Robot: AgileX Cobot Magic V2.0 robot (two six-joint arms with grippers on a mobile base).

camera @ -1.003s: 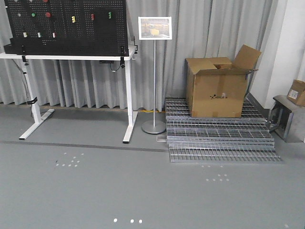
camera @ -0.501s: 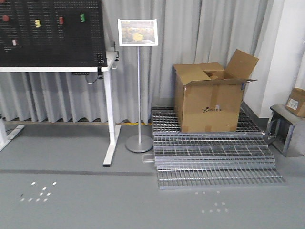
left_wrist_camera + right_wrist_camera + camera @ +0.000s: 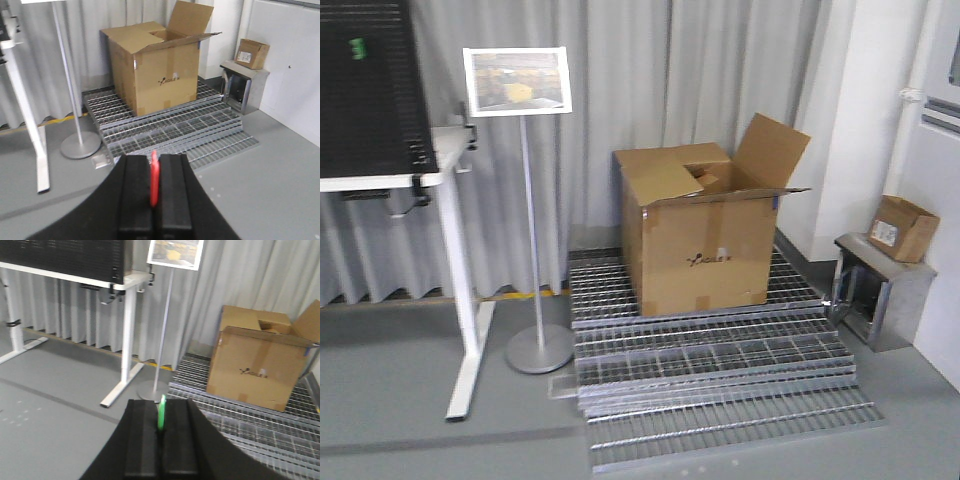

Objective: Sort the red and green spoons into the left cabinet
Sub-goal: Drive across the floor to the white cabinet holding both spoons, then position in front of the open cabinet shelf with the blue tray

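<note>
The left gripper (image 3: 154, 160) has its 2 black fingers (image 3: 135, 190) pressed together on the red spoon (image 3: 155, 180). Only a thin red strip of the spoon shows in the slit between them, so its bowl and handle end are hidden. The right gripper (image 3: 161, 403) is closed the same way on the green spoon (image 3: 161, 414), again seen only as a narrow sliver standing up between the pads. Both grippers hang above grey floor (image 3: 390, 440). Ahead, an open cardboard box (image 3: 695, 240) with 1 flap raised sits on stacked metal gratings (image 3: 710, 370); its printed mark is too small to read. Left of the gratings stands a sign stand (image 3: 525, 220) whose picture is blurred. Further left is a white table (image 3: 460, 300) carrying a black pegboard (image 3: 365, 90), cut off by the frame edge. At the right, a small box (image 3: 903, 227) rests on a low metal stand (image 3: 880, 295).
</note>
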